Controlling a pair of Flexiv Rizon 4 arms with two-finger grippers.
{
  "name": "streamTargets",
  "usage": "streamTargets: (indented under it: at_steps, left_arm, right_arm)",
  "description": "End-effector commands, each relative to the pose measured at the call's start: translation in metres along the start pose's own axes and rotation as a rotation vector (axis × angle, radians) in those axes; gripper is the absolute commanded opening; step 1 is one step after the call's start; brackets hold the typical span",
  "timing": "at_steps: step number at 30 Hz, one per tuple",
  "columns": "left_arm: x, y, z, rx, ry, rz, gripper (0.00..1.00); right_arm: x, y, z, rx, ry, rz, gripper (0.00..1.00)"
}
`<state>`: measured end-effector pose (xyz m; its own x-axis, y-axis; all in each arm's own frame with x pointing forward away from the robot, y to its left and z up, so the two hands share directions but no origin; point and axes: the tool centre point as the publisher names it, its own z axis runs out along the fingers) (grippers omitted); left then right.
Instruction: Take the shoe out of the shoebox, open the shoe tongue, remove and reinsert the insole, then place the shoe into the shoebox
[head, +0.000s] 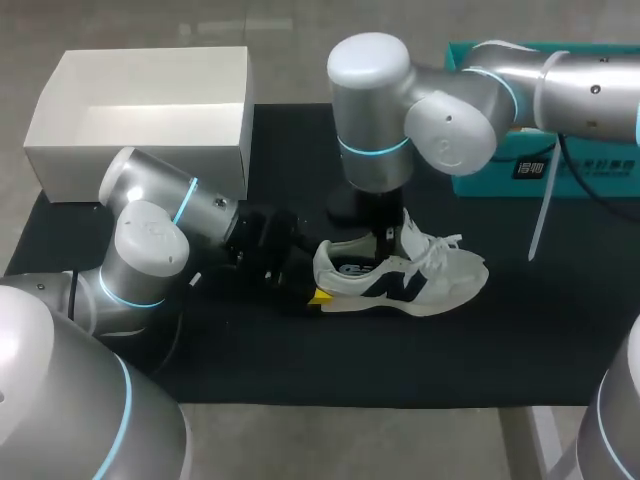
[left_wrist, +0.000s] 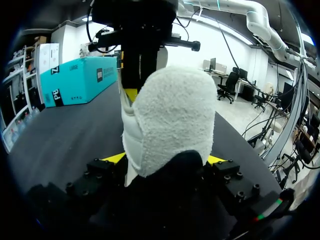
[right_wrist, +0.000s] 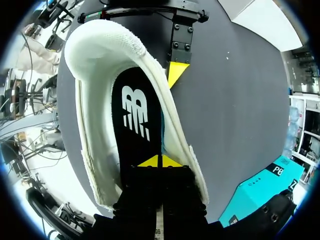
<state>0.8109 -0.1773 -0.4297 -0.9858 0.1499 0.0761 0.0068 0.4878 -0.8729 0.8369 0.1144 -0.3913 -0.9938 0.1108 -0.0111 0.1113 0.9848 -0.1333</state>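
On the dark worktop (head: 560, 340) the white shoebox (head: 130, 160) stands well apart, left and behind the shoe (head: 420, 285), which lies upright on its sole, long axis left to right, heel toward my left arm. The left hand (left_wrist: 166, 165) clamps that heel from both sides. The right hand (right_wrist: 160, 161) reaches down into the opening with its fingers drawn narrow over the insole (right_wrist: 135, 115), so it is the one placed to lift it.

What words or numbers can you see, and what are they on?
Teal box: a dark label with white print, too small to read.
Shoe: a dark logo on its side, no words.
Insole: a white logo, no words.
Shoebox: none.
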Motion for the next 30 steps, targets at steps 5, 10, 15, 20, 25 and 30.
streamTargets:
  at_steps: [5,10,15,20,25,30]
  left_arm:
    - [-0.001,0.001,0.001,-0.001,0.001,0.000,0.00]
    - [-0.001,0.001,0.001,-0.001,0.001,0.000,0.00]
    - [-0.001,0.001,0.001,-0.001,0.001,0.000,0.00]
    - [-0.001,0.001,0.001,-0.001,0.001,0.000,0.00]
    - [-0.001,0.001,0.001,-0.001,0.001,0.000,0.00]
    - [-0.001,0.001,0.001,-0.001,0.001,0.000,0.00]
  right_arm:
    - [0.010,-0.007,0.004,-0.015,-0.001,0.018,0.00]
    - [0.010,-0.006,0.006,-0.024,-0.006,0.028,0.09]
    - [0.006,-0.005,0.006,-0.034,-0.015,0.034,0.21]
    - [0.002,-0.001,0.005,-0.042,-0.028,0.031,0.22]
    - [-0.001,0.002,0.008,-0.050,-0.024,0.023,0.24]
    - [-0.001,0.005,0.018,-0.058,0.012,0.008,0.26]
